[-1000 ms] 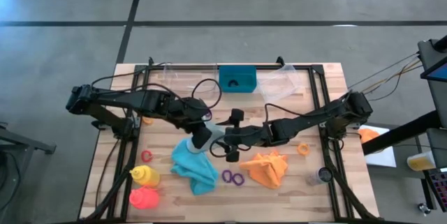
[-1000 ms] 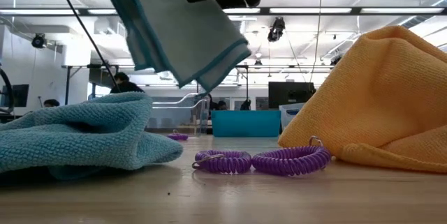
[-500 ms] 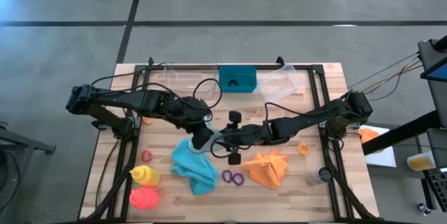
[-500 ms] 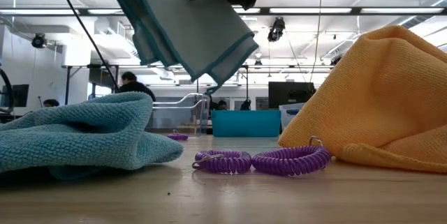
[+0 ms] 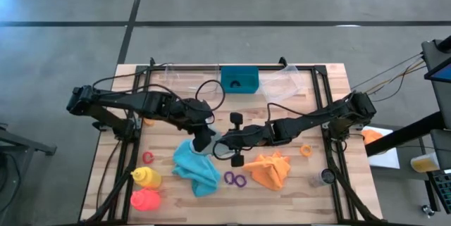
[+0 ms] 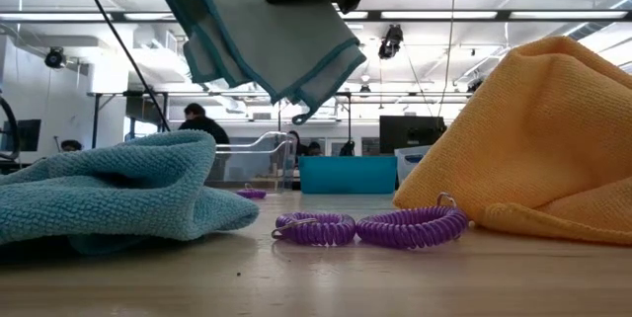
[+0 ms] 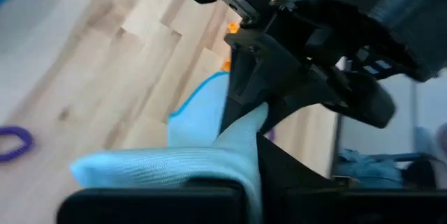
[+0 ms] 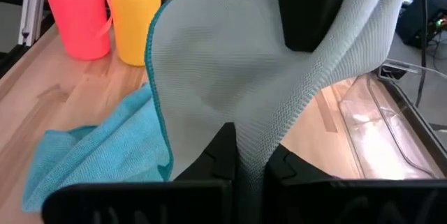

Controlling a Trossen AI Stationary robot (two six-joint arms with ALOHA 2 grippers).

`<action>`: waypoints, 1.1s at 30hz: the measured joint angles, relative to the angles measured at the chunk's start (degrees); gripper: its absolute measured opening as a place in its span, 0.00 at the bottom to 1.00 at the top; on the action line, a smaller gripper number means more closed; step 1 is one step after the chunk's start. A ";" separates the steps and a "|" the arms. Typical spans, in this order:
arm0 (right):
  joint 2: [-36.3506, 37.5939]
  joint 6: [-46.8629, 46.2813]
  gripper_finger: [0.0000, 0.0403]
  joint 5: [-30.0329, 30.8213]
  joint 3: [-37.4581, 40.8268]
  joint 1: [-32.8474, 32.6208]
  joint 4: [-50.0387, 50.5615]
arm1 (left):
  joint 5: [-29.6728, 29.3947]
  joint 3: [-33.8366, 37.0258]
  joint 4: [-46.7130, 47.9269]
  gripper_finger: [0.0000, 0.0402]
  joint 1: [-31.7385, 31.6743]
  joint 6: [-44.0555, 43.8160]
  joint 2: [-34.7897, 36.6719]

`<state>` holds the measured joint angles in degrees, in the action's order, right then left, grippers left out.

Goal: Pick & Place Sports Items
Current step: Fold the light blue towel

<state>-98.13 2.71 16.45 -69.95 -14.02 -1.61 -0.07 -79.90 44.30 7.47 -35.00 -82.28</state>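
A pale blue cloth (image 5: 213,141) with a teal hem hangs above the table's middle, clear of the table in the low view (image 6: 262,31). My left gripper (image 5: 206,140) is shut on it from the left. My right gripper (image 5: 221,143) is shut on it from the right. Below it a teal cloth (image 5: 196,167) lies bunched on the wood. An orange cloth (image 5: 271,170) lies heaped to the right, with two purple rings (image 5: 235,179) between them. A red ring (image 5: 148,158), an orange ring (image 5: 306,150), a yellow bottle (image 5: 146,177) and a pink-red bottle (image 5: 146,200) rest on the table. My left gripper pinches a gathered fold at the cloth's top (image 7: 234,161) between its two fingers, slanting down from the table's left. The cloth hangs below the fingers, lifted clear. My right gripper pinches a fold of the same cloth (image 8: 246,137) between its two fingers, close beside the left gripper's finger (image 8: 307,15). It comes nearly level from the table's right. The cloth drapes slack around its fingers.
A teal bin (image 5: 239,79) stands at the far edge between two clear trays (image 5: 184,78) (image 5: 287,82). A dark frame rail (image 5: 130,155) runs along each side of the table. A small grey round thing (image 5: 326,177) sits at the near right.
My right gripper has shut on the pale blue cloth next to my left gripper, staying where it was. The hanging cloth has turned a little, its lower corner swinging toward the right in the low view.
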 joint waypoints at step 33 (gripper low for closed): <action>0.00 -4.16 0.03 -7.15 0.00 -0.11 1.48 | -5.80 -4.21 -0.23 0.52 0.70 6.24 1.09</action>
<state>-98.13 -1.45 9.30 -69.95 -14.13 -0.14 -5.87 -84.11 44.07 8.16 -28.76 -81.19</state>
